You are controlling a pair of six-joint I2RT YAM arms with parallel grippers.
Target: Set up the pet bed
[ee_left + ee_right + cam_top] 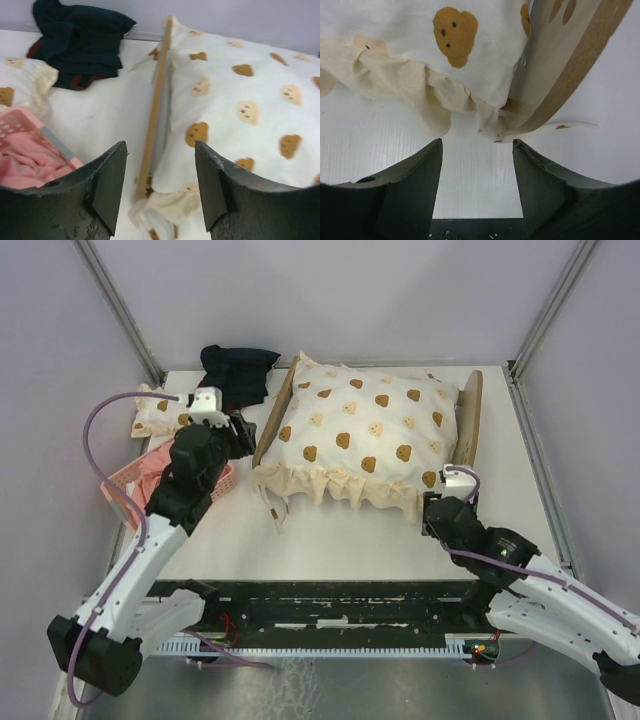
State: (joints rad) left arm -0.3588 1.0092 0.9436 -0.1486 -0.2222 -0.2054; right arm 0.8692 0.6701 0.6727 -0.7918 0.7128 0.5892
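Observation:
The pet bed stands mid-table, its low footboard [272,425] on the left and its arched headboard [468,425] on the right. A cream bear-print quilt [360,435] covers it, with the frill hanging over the near side. My left gripper [243,433] hovers open just left of the footboard [156,115]; the board's near end and a quilt [240,90] corner lie below its gap [160,190]. My right gripper [437,508] is open at the near right corner. Bare table shows between its fingers [477,185], just short of the headboard [570,65] and frill [420,95].
A pink basket [128,480] holding pink cloth [30,165] sits beneath my left arm. A small bear-print pillow [158,412] lies behind it, and a dark crumpled cloth [238,370] is at the back left. Purple walls close in the table.

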